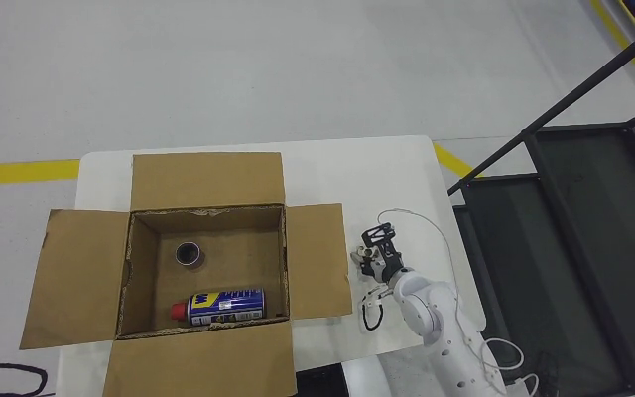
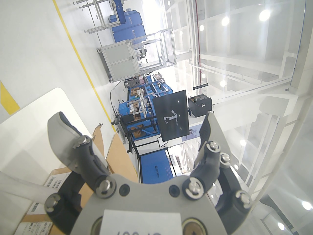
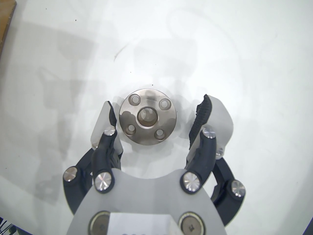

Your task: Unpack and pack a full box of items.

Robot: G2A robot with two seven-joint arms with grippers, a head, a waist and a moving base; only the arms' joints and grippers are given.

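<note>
Top view first: what's around?
Open cardboard box (image 1: 206,179) covers the worktop's (image 1: 387,169) left and middle. Inside it are a spray can (image 1: 220,306) on its side with a blue-yellow label and a metal ring (image 1: 190,254). Print too small to read.
Grippers?
Right gripper (image 3: 157,106) is near the right edge, jaws spread wide either side of a steel flange (image 3: 147,119) lying flat, not closed on it. Left gripper (image 2: 134,114) is wide open and empty above the box's side, which carries white stickers (image 2: 55,181).
</note>
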